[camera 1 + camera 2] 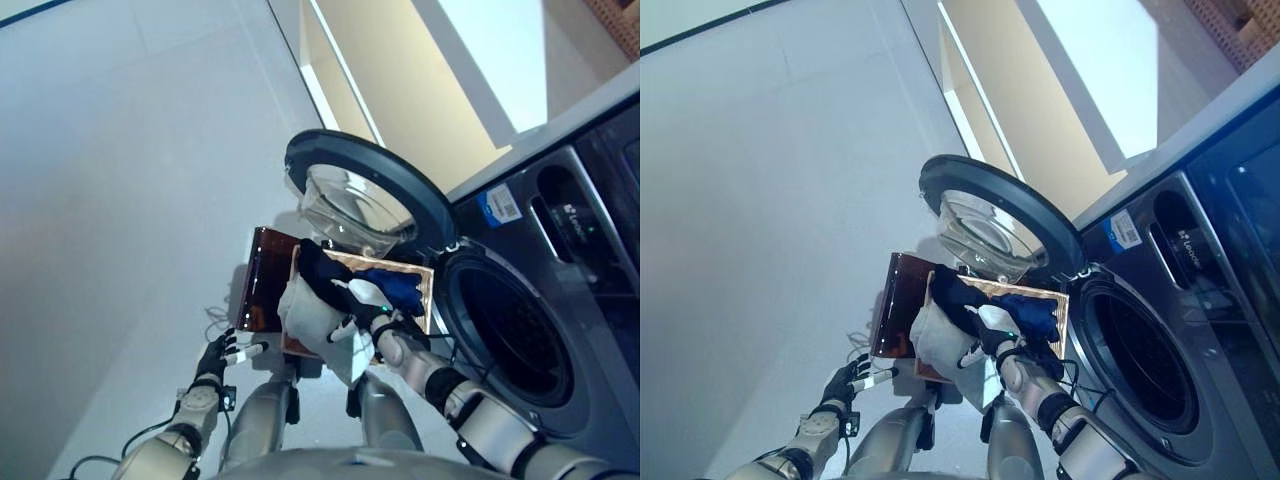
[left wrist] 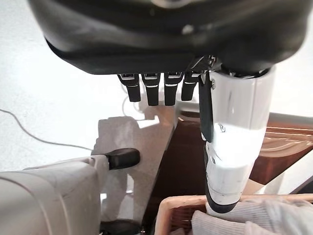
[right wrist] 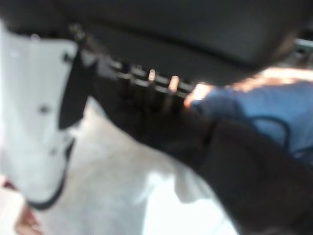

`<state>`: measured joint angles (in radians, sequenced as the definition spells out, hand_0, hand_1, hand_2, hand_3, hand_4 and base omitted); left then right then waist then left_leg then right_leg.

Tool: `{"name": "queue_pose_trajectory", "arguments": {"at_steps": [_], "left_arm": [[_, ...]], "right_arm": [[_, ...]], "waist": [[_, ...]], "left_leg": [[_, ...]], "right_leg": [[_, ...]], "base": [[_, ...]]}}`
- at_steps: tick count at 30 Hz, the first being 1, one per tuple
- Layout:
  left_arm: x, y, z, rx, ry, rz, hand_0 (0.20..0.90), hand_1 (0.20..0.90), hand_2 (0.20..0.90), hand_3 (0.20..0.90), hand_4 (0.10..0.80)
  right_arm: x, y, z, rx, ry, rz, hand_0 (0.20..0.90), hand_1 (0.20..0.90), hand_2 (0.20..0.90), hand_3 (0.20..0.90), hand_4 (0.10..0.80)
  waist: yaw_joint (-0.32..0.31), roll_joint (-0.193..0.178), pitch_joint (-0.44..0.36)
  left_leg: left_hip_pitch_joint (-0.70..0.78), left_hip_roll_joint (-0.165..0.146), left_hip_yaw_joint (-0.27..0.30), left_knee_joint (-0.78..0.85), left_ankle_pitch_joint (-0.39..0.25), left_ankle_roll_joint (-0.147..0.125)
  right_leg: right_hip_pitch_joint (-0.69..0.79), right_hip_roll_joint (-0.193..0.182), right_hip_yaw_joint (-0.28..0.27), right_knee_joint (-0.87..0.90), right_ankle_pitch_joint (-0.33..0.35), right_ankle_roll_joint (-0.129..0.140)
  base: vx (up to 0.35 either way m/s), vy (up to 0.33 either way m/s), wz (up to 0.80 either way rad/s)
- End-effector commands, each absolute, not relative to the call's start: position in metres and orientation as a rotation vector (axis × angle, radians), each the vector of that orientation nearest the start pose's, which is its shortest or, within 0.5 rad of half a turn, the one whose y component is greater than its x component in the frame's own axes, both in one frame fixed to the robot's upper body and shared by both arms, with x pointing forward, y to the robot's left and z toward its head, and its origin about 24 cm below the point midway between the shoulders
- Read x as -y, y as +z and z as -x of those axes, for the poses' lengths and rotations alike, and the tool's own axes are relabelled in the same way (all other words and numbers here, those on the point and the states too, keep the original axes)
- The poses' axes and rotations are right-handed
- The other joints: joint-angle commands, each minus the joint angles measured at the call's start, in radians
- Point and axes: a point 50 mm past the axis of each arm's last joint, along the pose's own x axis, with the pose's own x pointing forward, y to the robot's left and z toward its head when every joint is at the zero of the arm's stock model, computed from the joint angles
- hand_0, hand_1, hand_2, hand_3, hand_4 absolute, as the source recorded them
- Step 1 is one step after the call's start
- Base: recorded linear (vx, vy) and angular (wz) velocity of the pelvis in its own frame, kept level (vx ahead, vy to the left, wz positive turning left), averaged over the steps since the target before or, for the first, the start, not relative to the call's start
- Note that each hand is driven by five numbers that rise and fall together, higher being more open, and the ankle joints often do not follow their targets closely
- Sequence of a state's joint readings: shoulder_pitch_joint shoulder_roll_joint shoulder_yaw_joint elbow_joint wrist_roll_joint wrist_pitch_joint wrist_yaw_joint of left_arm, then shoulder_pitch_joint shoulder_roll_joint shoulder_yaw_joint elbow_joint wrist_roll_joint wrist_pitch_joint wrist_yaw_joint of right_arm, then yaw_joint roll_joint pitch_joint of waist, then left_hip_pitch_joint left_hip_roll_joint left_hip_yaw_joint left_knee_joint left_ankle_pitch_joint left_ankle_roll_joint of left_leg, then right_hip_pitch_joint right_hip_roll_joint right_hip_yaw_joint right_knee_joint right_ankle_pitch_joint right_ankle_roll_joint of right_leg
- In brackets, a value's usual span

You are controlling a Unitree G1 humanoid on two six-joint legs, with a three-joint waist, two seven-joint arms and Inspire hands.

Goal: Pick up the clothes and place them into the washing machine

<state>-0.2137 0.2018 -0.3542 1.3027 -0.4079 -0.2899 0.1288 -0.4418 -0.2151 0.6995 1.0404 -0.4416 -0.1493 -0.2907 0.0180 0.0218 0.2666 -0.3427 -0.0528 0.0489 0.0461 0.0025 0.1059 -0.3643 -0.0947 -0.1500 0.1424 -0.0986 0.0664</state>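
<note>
Right hand [image 1: 372, 318] is open over basket's [image 1: 425, 270] white garment [image 1: 305, 312].

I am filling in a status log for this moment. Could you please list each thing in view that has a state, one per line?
washing machine door: swung fully open.
drum: appears empty.
basket: still holds clothes.
white garment: lying under the right hand.
dark garment: lying under the right hand.
blue garment: lying in the basket.
right hand: open over the clothes.
left hand: relaxed, holding nothing.

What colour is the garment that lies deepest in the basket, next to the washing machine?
Blue garment; it shows best in the left eye view, beside the dark cloth.
</note>
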Motion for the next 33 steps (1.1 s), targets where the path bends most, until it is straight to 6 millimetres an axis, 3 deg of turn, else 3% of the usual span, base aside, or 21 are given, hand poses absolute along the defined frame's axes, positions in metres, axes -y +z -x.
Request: {"name": "queue_pose_trajectory", "arguments": {"at_steps": [1,9,23,33], "left_arm": [[-0.206,-0.128,-0.188,-0.762,0.188,-0.124,0.900,0.900,0.900,0.900,0.800],[-0.204,-0.125,-0.193,-0.752,0.173,-0.137,0.900,0.900,0.900,0.900,0.800],[-0.202,-0.129,-0.187,-0.768,0.172,-0.137,0.900,0.900,0.900,0.900,0.800],[-0.202,-0.132,-0.182,-0.790,0.178,-0.134,0.900,0.900,0.900,0.900,0.800]], "right_arm": [[0.091,-0.059,-0.276,-0.151,0.496,1.031,0.900,0.900,0.900,0.900,0.800],[0.075,-0.050,-0.283,-0.097,0.521,1.031,0.900,0.900,0.900,0.900,0.800],[0.085,-0.054,-0.281,-0.129,0.491,1.017,0.900,0.900,0.900,0.900,0.800],[0.077,-0.054,-0.275,-0.104,0.525,0.994,0.900,0.900,0.900,0.900,0.800]], "waist": [[0.014,-0.024,-0.014],[0.015,-0.030,-0.007],[0.012,-0.028,-0.031],[0.006,-0.030,-0.034]], "left_leg": [[-0.099,-0.040,0.004,0.056,-0.005,-0.072],[-0.132,-0.040,0.010,0.043,0.013,-0.075],[-0.119,-0.045,0.010,0.049,-0.004,-0.066],[-0.108,-0.044,0.014,0.048,-0.007,-0.068]], "right_leg": [[-0.056,-0.055,0.019,-0.086,0.219,0.023],[-0.089,-0.053,0.019,-0.096,0.233,0.024],[-0.080,-0.058,0.029,-0.099,0.234,0.028],[-0.065,-0.054,0.028,-0.105,0.229,0.028]], "base": [[-0.030,0.008,0.05],[-0.007,0.008,-0.02],[0.007,0.005,-0.03],[0.000,0.000,-0.02]]}}
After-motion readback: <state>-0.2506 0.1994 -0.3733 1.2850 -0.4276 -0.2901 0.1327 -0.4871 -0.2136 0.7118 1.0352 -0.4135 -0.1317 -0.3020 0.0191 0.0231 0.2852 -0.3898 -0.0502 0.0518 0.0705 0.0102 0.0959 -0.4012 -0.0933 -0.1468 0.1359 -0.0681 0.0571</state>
